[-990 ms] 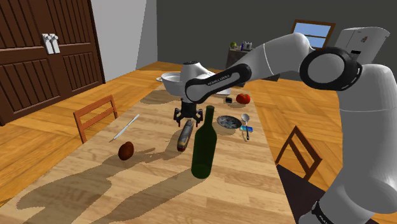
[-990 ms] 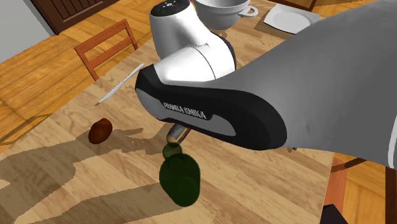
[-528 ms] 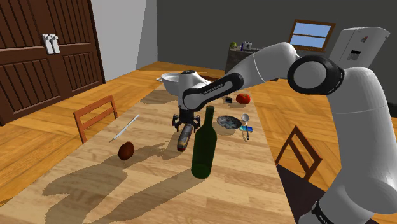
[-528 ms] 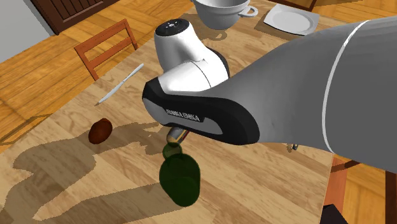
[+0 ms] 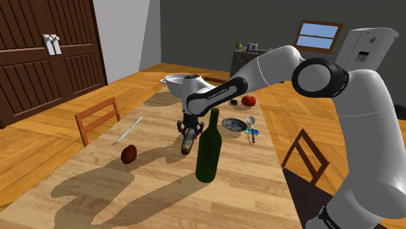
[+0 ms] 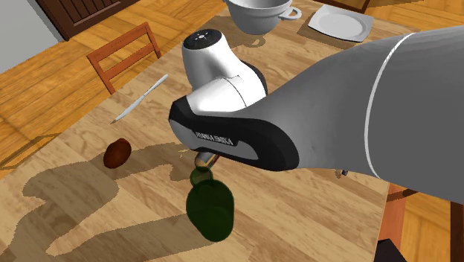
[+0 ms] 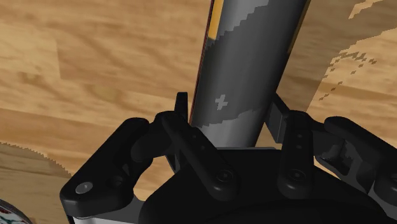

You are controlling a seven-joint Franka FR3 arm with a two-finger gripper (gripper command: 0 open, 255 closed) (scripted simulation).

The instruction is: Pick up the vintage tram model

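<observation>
The all-black two-finger gripper (image 7: 229,105) is open around the long grey vintage tram model (image 7: 248,63), which lies flat on the light wooden table (image 5: 149,179) at the shoulder view's centre, just left of a tall dark green bottle (image 5: 208,153).

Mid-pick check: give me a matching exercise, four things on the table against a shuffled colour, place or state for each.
Things:
1. tram model
2. bottle
3. tomato
4. bowl

Descriptions:
A. dark green, standing upright
B. red, small and round
C. grey, lying flat right under the gripper
D. white, at the far end of the table

Pairs: 1-C, 2-A, 3-B, 4-D
</observation>
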